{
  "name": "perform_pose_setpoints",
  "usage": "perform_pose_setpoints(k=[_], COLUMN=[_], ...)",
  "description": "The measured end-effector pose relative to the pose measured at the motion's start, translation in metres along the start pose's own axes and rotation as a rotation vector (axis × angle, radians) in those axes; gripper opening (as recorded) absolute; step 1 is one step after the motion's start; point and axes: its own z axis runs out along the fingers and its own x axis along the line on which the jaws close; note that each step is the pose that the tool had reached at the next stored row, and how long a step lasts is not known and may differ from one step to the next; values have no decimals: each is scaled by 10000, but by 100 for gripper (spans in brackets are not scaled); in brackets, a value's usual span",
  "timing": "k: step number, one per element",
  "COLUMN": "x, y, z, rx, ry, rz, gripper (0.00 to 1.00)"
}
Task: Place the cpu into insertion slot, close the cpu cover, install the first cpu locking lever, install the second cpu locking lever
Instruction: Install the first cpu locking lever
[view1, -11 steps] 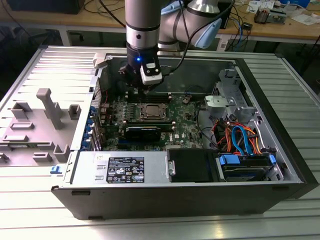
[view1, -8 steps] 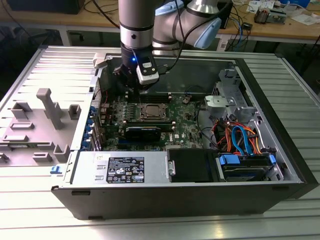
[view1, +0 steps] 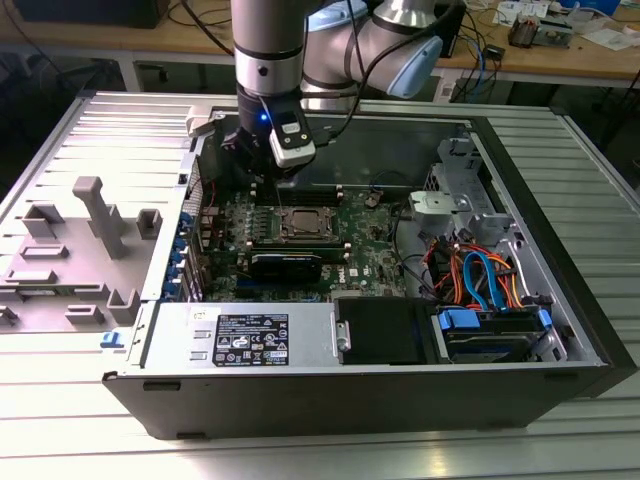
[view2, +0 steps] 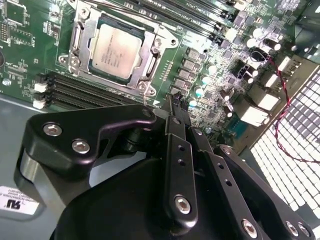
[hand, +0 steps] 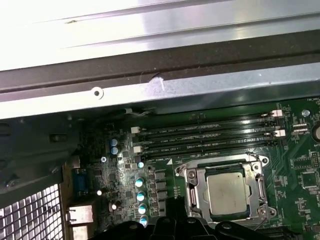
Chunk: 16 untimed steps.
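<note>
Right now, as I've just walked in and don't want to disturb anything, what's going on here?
A robot arm's gripper hangs inside an open computer case, low over the green motherboard and close beside the processor socket. The chip already sits in the socket, and the silver cover frame lies flat around it.

A ribbed grey metal table (view1: 80, 420) spans the exterior view, catching bright light along the lower left of the frame. Across the top runs a wooden workbench (view1: 570, 62) strewn with cables (view1: 205, 20) and papers (view1: 610, 38); dark shadow lies beneath it at upper left.
</note>
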Motion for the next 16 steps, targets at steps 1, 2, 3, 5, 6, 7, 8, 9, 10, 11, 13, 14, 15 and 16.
perform_pose_setpoints(k=[1, 2, 3, 5, 6, 7, 8, 9, 10, 11, 13, 14, 15, 16], x=[1, 3, 4, 5, 7, 11, 14, 15, 17, 17, 18, 19, 20, 20], y=[2, 8, 12, 15, 16, 16, 16, 16, 16, 16, 16, 17, 19, 20], z=[-13, -43, -71, -104, -116, -121, -125, -129, -131, -131, -132, -127, -123, -122], rx=[0, 0, -1, -3, -4, -5, -5, -5, -6, -5, 5, -12, -15, -17], ry=[-4, -14, -25, -41, -52, -57, -63, -65, -66, -65, -55, -42, -42, -41], rz=[-14, -47, -69, -89, -97, -111, -133, -161, -234, -305, -585, -947, -1036, -1053], gripper=[11, 11, 11, 11, 11, 11, 11, 11, 11, 11, 11, 11, 11, 11])
